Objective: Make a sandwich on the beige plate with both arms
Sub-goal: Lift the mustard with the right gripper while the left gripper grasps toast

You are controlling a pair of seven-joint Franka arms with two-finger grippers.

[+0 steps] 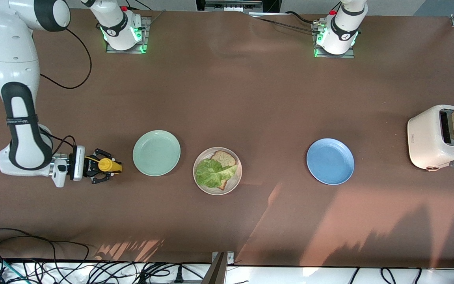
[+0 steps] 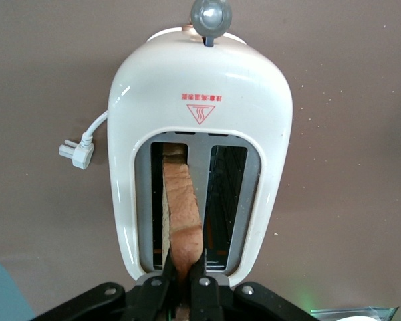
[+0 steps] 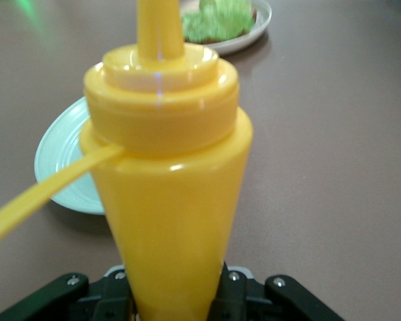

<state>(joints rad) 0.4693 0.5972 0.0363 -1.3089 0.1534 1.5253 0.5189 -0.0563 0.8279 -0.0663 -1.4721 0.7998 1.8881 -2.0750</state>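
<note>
Front view: the beige plate point(image 1: 217, 188), near the desk's middle toward the camera edge, holds one toast slice point(image 1: 224, 158) under lettuce point(image 1: 211, 174).

Left wrist view: the left gripper point(image 2: 182, 275) pinches the second slice point(image 2: 181, 207) standing upright in the toaster point(image 2: 200, 93), at the left arm's end, well apart from the plate.

Right wrist view: the right gripper point(image 3: 175, 289) clamps the yellow bottle point(image 3: 166, 180).

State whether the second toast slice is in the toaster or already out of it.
Partly in: the toast slice stands in one toaster slot, its top edge pinched by the left gripper; the neighbouring slot is empty.
</note>
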